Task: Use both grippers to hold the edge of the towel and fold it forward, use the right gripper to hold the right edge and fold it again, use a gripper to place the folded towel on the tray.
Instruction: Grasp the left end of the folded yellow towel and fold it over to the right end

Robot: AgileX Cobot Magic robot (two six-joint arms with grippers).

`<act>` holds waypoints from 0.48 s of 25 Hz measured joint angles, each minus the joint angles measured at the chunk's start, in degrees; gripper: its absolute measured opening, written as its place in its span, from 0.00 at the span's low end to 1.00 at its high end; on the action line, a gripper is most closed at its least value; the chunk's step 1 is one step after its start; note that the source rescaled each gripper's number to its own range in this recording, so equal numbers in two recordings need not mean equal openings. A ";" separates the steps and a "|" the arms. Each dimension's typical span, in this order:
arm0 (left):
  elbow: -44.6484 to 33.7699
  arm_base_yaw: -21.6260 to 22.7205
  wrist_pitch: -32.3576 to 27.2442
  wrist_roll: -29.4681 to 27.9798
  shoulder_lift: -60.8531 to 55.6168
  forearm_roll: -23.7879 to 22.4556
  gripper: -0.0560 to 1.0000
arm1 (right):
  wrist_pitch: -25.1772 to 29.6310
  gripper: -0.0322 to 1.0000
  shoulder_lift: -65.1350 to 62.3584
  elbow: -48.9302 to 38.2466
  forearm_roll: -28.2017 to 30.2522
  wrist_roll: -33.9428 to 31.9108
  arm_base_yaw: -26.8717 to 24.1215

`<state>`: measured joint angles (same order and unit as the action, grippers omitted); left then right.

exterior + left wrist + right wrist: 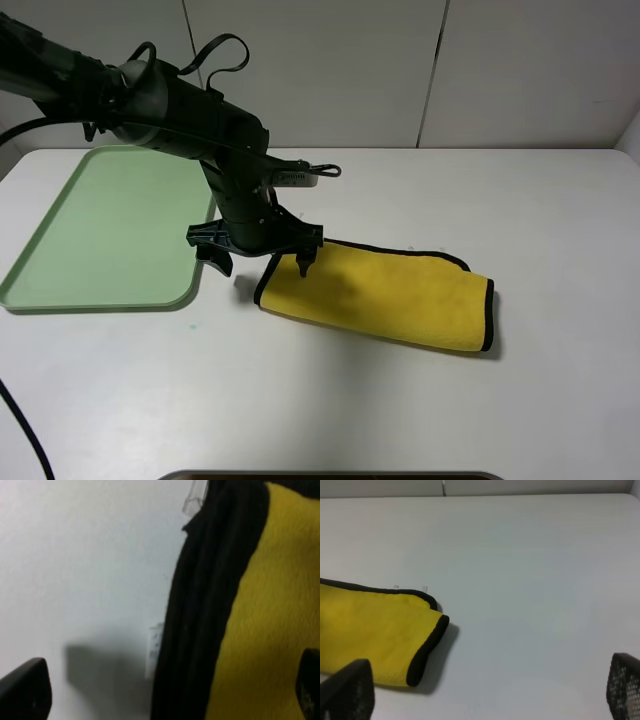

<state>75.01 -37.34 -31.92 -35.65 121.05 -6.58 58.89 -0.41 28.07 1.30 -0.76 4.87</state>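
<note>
The yellow towel (380,295) lies folded into a long rectangle on the white table, right of the pale-green tray (100,230). Black binding runs along its far side and both short ends. Its near long side (370,333) is plain yellow. My left gripper (262,265) is open and points down, its two fingers straddling the towel's left black-bound end just above the table. In the left wrist view the gripper (167,690) shows that black binding between its fingertips, with the towel's yellow plush (270,605) beside it. My right gripper (485,695) is open and empty, away from the towel's right end (370,635).
The tray holds nothing and its right rim (195,270) is close to my left gripper. A dark object (330,476) shows at the table's front edge. A white wall stands behind the table.
</note>
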 joint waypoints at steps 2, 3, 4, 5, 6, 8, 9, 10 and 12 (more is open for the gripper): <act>0.00 0.00 0.62 0.04 0.34 0.00 0.98 | 0.00 1.00 0.00 0.00 0.00 0.00 0.00; 0.00 0.00 0.90 0.04 0.63 0.00 0.98 | 0.00 1.00 0.00 0.00 0.00 0.00 0.00; 0.00 0.00 1.34 0.04 0.97 0.00 0.98 | 0.00 1.00 0.00 0.00 0.00 0.00 0.00; 0.00 0.00 1.94 0.04 1.35 0.00 0.98 | 0.00 1.00 0.00 0.00 0.00 0.00 0.00; 0.00 0.00 2.33 0.04 1.68 0.00 0.98 | 0.00 1.00 0.00 0.00 0.00 0.00 0.00; 0.00 0.00 3.37 0.26 2.17 -0.06 0.97 | 0.00 1.00 0.00 0.00 0.00 0.00 0.00; 0.08 0.00 3.80 0.32 2.22 -0.06 0.96 | 0.00 1.00 0.00 0.00 0.00 0.00 0.00; 0.08 0.00 4.26 0.32 2.30 -0.06 0.95 | 0.00 1.00 0.00 0.00 0.00 0.00 0.00; 0.14 -0.17 5.16 0.43 2.41 0.02 0.93 | 0.00 1.00 0.00 0.00 0.00 0.00 0.00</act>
<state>75.15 -37.52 -26.76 -35.22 123.46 -6.56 58.89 -0.41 28.07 1.30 -0.76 4.87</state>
